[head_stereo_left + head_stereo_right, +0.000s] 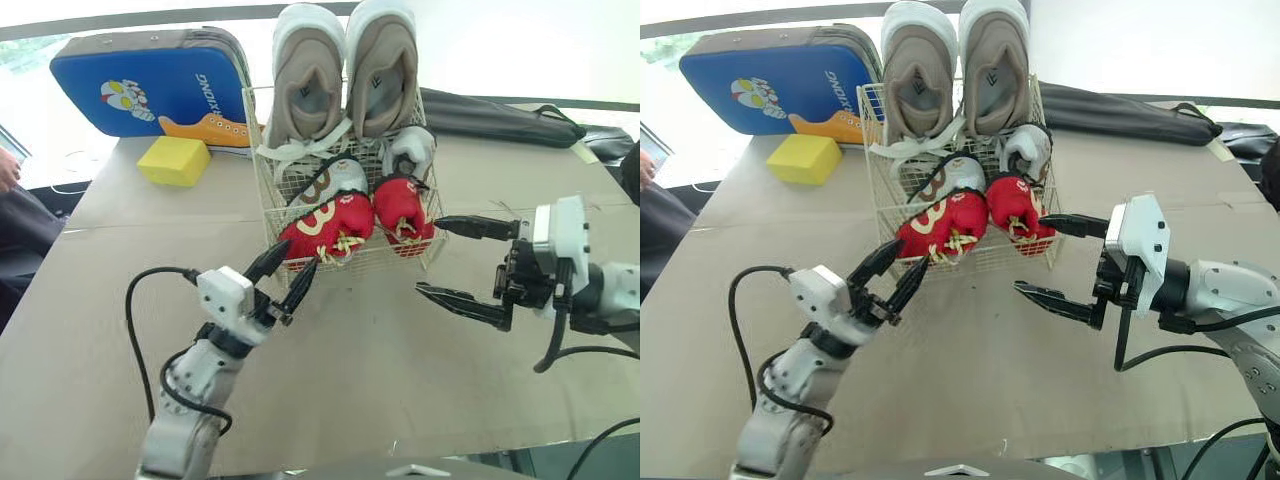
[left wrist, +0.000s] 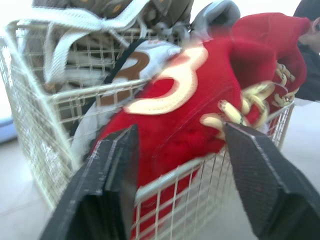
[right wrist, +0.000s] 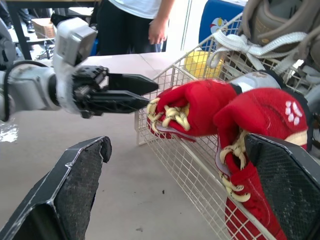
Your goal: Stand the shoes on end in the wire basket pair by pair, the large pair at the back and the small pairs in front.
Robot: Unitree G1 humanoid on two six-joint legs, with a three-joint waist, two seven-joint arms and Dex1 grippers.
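Note:
The wire basket (image 1: 262, 175) stands mid-table. Two large beige shoes (image 1: 308, 75) stand on end at its back. A grey small pair (image 1: 338, 178) sits in the middle, and a red small pair is in front. The left red shoe (image 1: 325, 228) leans tilted over the front rim, beside the right red shoe (image 1: 403, 212). My left gripper (image 1: 292, 266) is open at the basket's front left corner, its fingers (image 2: 115, 170) flanking the left red shoe (image 2: 190, 115) from outside the wire. My right gripper (image 1: 432, 257) is open just right of the basket's front corner, holding nothing.
A blue shoe case (image 1: 150, 90) and a yellow block (image 1: 175, 160) lie at the back left. At the back right lies a black bag (image 1: 500, 115). A person (image 3: 135, 20) stands beyond the table's left side, a hand (image 1: 8, 170) at its edge.

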